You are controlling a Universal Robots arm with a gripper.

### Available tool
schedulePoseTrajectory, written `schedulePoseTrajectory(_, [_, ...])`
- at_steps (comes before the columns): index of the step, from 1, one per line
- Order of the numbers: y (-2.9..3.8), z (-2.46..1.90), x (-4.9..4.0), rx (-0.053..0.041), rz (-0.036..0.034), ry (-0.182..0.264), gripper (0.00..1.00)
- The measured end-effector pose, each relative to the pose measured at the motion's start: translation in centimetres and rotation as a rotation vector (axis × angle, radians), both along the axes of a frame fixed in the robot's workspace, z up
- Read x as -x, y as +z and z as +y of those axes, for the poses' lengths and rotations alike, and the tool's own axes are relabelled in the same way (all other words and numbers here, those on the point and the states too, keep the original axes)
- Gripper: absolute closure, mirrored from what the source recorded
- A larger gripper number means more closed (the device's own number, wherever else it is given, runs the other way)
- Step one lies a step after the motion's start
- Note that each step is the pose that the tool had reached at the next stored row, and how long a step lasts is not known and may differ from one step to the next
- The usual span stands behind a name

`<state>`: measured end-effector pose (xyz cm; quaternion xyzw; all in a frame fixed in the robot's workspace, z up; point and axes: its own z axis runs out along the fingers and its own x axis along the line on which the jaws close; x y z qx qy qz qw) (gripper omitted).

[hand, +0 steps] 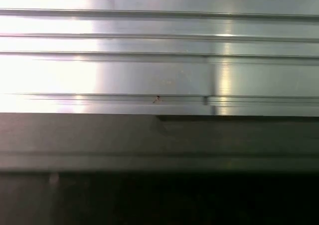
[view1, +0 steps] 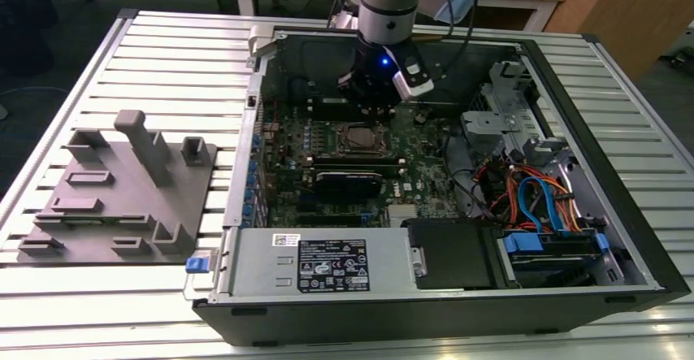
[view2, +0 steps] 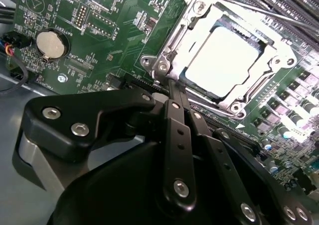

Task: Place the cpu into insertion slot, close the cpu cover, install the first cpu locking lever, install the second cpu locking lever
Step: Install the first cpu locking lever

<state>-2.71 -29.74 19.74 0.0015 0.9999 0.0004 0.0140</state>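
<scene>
In the second wrist view the cpu (view2: 224, 58) lies flat in the insertion slot (view2: 164, 65), its silvery top bright under the light. The cpu cover (view2: 199, 23) lies down around it as a metal frame. My gripper (view2: 172, 85) is shut, its two black fingers (view2: 177, 120) pressed together with nothing seen between them. Their tips sit at the socket's near corner, by a thin metal lever (view2: 172, 38) along the frame's side. In the exterior view the gripper (view1: 371, 104) hangs inside the open computer case, just beyond the insertion slot (view1: 356, 138) on the green board.
The case walls (view1: 607, 132) surround the board. A black card (view1: 347, 183) lies below the socket, blue and orange cables (view1: 531, 197) at the exterior view's right, a power supply (view1: 314, 266) in front. A grey fixture (view1: 119, 189) stands on the slatted table (hand: 159, 60).
</scene>
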Motion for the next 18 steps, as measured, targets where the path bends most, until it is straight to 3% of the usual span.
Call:
schedulePoseTrajectory(9, [0.02,-0.01,0.01,0.0019,0.0006,0.000,0.90])
schedulePoseTrajectory(14, [0.44,-0.01,0.01,0.0007,0.0005,0.000,0.90])
schedulePoseTrajectory(18, [0.60,-0.01,0.03,-0.0131,0.0004,0.000,0.90])
